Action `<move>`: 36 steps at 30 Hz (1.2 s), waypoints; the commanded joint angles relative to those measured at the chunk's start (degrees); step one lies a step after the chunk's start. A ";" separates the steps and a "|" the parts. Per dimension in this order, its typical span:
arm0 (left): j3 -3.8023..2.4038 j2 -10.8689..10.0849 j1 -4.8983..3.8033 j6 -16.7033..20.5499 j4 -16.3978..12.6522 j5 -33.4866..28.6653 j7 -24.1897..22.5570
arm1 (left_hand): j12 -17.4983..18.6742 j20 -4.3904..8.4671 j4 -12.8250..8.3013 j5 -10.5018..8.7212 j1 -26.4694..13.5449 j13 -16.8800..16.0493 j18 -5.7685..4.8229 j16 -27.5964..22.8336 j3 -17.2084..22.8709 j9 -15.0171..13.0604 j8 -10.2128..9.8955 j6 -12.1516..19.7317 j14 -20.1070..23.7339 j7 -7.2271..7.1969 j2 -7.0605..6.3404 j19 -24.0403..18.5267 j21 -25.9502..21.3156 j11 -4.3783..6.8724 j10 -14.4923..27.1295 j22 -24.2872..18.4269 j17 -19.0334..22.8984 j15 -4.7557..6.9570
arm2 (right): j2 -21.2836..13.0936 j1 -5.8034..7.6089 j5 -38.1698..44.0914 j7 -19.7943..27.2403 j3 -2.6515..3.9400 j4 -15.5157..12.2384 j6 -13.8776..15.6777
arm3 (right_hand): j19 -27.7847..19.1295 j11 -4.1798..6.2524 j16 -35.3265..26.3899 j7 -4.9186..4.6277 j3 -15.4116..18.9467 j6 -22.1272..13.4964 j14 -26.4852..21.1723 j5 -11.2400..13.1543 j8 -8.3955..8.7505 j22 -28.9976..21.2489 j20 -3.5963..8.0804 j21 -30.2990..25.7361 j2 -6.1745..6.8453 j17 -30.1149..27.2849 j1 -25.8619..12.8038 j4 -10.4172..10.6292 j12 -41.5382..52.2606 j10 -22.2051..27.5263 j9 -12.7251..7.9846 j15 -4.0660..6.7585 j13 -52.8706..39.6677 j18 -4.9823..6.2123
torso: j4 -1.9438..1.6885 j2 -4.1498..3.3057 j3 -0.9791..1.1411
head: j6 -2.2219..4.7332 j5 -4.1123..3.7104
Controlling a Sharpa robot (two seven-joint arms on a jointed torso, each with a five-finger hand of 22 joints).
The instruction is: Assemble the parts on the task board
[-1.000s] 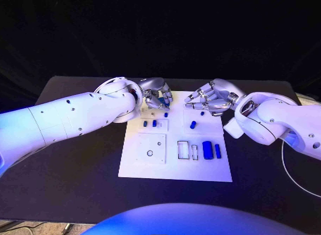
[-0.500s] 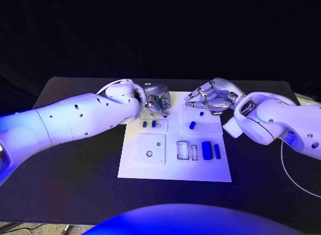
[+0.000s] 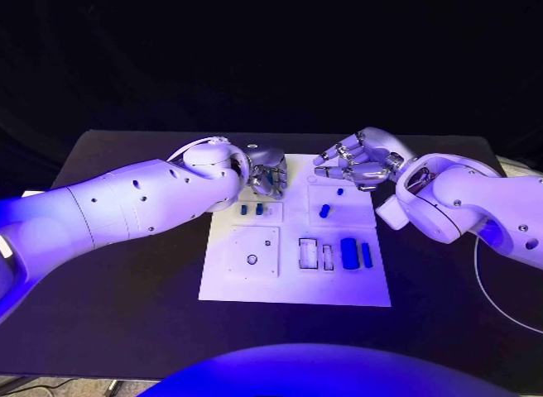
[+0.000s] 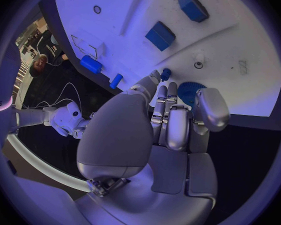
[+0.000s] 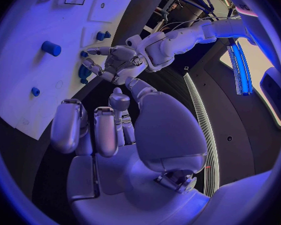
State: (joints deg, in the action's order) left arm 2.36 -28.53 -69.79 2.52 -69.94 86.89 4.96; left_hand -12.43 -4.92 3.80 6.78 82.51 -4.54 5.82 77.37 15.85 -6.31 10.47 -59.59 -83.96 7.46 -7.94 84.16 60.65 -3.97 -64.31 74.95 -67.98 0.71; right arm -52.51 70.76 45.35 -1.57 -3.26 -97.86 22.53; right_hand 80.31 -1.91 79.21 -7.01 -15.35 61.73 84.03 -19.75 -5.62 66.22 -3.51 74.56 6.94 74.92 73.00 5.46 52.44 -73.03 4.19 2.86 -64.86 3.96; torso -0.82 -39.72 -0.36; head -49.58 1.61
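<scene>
The left hand point(image 3: 266, 175) sits over the far edge of the board point(image 3: 295, 285), fingers curled round a small blue part point(image 4: 166, 74); grasp uncertain. The right hand point(image 3: 357, 165) hovers near the far edge, fingers apart, empty. Parts look light, rigid, smooth: pinch at sides.

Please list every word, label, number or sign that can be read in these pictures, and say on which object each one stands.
None can be read.
Task board: printed outlines and small circles, no letters or numbers.
Blue parts: plain, unmarked.
Left hand and right hand: no marking legible.
Left wrist view, circle's rim: a small dark mark on a white surface, too blurred to read.
</scene>
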 commanded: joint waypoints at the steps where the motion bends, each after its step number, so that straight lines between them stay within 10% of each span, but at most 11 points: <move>1: -0.01 0.50 0.31 -0.88 0.51 0.73 0.06 | 0.47 0.43 -0.14 -0.14 0.23 0.17 -0.83 -0.33 0.90 0.15 -0.31 -0.64 -1.96 -0.10 0.62 2.20 0.57 0.05 -0.68 1.28 0.28 0.32 | 0.05 -0.03 0.63 0.72 0.00 -0.09 0.33 | -0.28 -0.05 -0.16 -0.02 -0.06 -0.33 3.51 -0.07 0.36 -0.04 -0.09 -0.19 -0.68 4.43 -0.04 -0.14 -0.20 0.41 -0.01 -0.52 0.05 1.04 | 0.13 -0.05 -0.01 | 0.02 0.02; 36: -0.05 1.55 0.83 -1.80 2.01 1.21 1.37 | 3.81 1.05 -5.54 -0.02 1.28 -0.48 -1.46 0.17 12.53 0.91 -2.06 -5.26 -1.92 -0.04 1.28 2.45 4.94 0.76 -7.66 4.29 1.94 0.96 | -0.03 0.00 0.63 0.51 0.00 -0.41 -0.33 | -0.23 -0.06 -0.16 -0.03 -0.12 -0.30 3.52 -0.10 0.35 0.04 -0.09 -0.14 -0.78 4.45 0.06 -0.18 0.01 0.33 0.01 -0.52 -0.05 1.02 | 0.00 0.01 0.03 | -0.40 -0.36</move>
State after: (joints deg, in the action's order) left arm 2.14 -26.96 -69.19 0.67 -68.08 87.63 6.24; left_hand -8.76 -4.30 -1.61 6.47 83.75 -4.40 4.90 77.17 28.04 -5.43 8.59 -64.49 -83.98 7.44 -6.72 83.94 65.45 -3.70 -71.17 74.93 -66.06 1.13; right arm -52.56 70.78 45.43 -1.51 -3.25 -98.15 22.70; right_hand 80.31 -1.92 79.21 -7.01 -15.34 61.73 84.03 -19.74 -5.62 66.23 -3.51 74.56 6.72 74.93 73.22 5.46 52.45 -73.04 4.19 2.86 -64.86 3.96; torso -0.84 -39.68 -0.32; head -49.97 1.21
